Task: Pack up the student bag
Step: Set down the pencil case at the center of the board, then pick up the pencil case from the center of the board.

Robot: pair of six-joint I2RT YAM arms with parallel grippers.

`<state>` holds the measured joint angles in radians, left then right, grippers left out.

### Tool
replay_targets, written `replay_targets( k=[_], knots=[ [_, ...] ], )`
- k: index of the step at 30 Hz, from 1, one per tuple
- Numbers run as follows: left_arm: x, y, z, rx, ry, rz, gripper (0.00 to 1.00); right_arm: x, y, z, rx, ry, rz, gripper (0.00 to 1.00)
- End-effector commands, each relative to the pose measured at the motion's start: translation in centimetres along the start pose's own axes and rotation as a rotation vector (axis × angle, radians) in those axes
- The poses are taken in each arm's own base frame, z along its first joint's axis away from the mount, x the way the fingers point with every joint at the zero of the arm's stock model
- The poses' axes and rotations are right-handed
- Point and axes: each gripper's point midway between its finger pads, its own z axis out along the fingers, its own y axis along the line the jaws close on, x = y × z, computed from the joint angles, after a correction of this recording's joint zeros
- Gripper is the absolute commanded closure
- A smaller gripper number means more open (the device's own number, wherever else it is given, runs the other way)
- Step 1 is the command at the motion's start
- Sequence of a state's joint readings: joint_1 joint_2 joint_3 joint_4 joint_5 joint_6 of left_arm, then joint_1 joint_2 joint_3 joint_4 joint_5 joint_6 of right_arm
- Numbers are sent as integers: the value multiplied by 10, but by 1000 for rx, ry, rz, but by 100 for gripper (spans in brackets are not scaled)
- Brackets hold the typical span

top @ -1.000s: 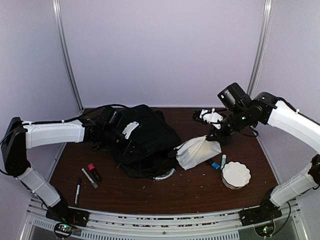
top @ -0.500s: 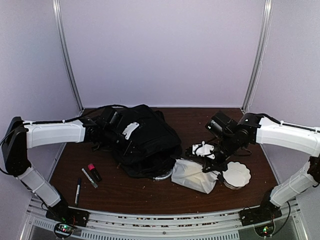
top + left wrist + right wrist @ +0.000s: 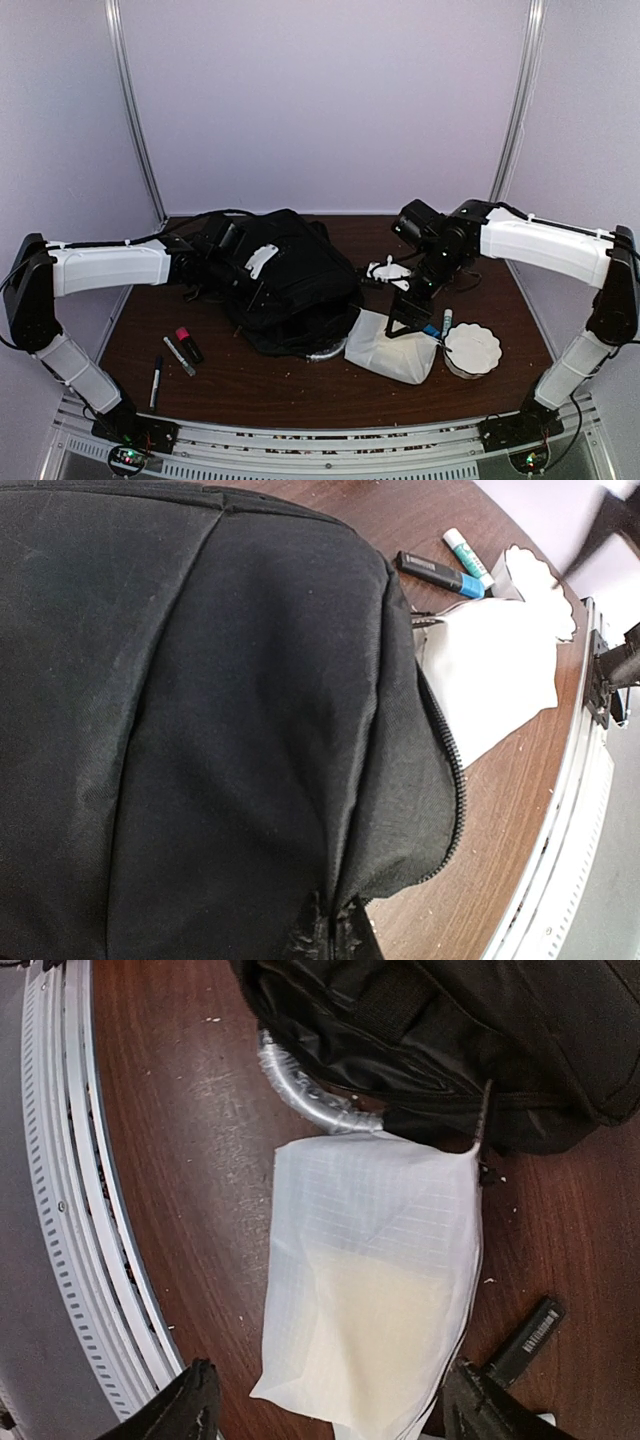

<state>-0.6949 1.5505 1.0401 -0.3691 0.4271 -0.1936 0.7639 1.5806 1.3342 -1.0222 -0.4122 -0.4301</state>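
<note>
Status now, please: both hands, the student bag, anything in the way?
Left hand shut, at student bag. Right hand open above white pouch. Pouch on table beside bag, not inside.

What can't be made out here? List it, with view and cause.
Inside of the student bag: top view, too dark in the open mouth.
The left fingers: top view, lost against the bag.
Contents of the white pouch: opaque cloth, right wrist view.
Print on the markers: too small, top view.
One end of the black pen: behind the right fingers, right wrist view.
</note>
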Motion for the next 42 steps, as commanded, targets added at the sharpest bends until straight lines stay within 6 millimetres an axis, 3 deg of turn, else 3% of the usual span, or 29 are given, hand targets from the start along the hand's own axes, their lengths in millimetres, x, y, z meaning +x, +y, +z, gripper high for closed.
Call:
replay_targets(
  k=[1, 4, 6, 7, 18, 23, 29, 32, 35, 42],
  knots=[
    [-22, 0, -3, -4, -64, 26, 100, 7, -17, 5, -141, 35, 170, 21],
    [-22, -1, -3, -1, -62, 26, 100, 16, -34, 14, -186, 66, 229, 18],
    [-21, -1, -3, 2, -62, 26, 100, 22, -42, 21, -215, 89, 257, 2],
    [-21, -1, -3, 2, -61, 26, 100, 26, -42, 25, -246, 103, 270, 0],
    [-20, -1, -3, 4, -55, 26, 100, 39, -28, 55, -456, 170, 321, 0],
    [-20, -1, -2, 2, -53, 27, 100, 40, -21, 61, -484, 157, 320, 21],
    [-25, -4, -3, 14, -62, 27, 100, 46, -6, 69, -555, 172, 348, 74],
    [-28, -5, -8, 11, -69, 33, 100, 39, -3, 58, -530, 140, 320, 93],
    [-34, -8, -13, 10, -76, 42, 100, 25, 0, 39, -465, 88, 255, 100],
    [-53, -15, -31, 0, -99, 74, 100, -11, 17, -2, -191, -1, -70, 100]
  ],
)
